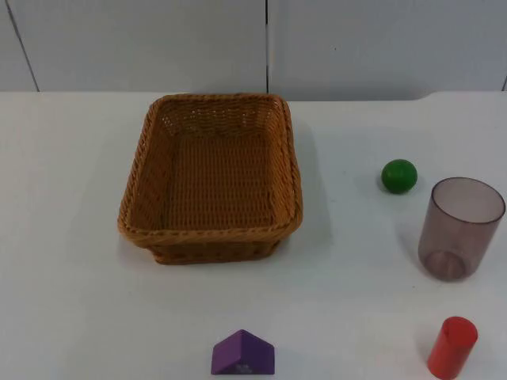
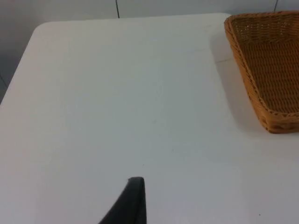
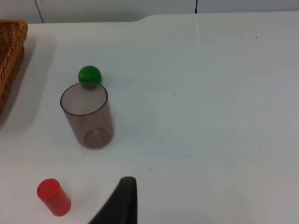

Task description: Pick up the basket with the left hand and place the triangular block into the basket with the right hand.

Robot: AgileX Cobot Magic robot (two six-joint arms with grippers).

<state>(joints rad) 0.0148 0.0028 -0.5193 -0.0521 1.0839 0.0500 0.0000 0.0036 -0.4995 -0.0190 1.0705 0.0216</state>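
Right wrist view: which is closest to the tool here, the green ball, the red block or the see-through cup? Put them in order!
1. The red block, standing beside the right tool's fingertip.
2. The see-through cup, farther out on the table.
3. The green ball, just behind the cup, toward the wall.

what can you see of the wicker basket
The wicker basket is a rectangular, orange-brown woven tray with flared walls, a thick braided rim and a ribbed flat floor. It sits upright and empty on the white table near the back wall, with nothing touching it; the purple triangular block lies apart in front.
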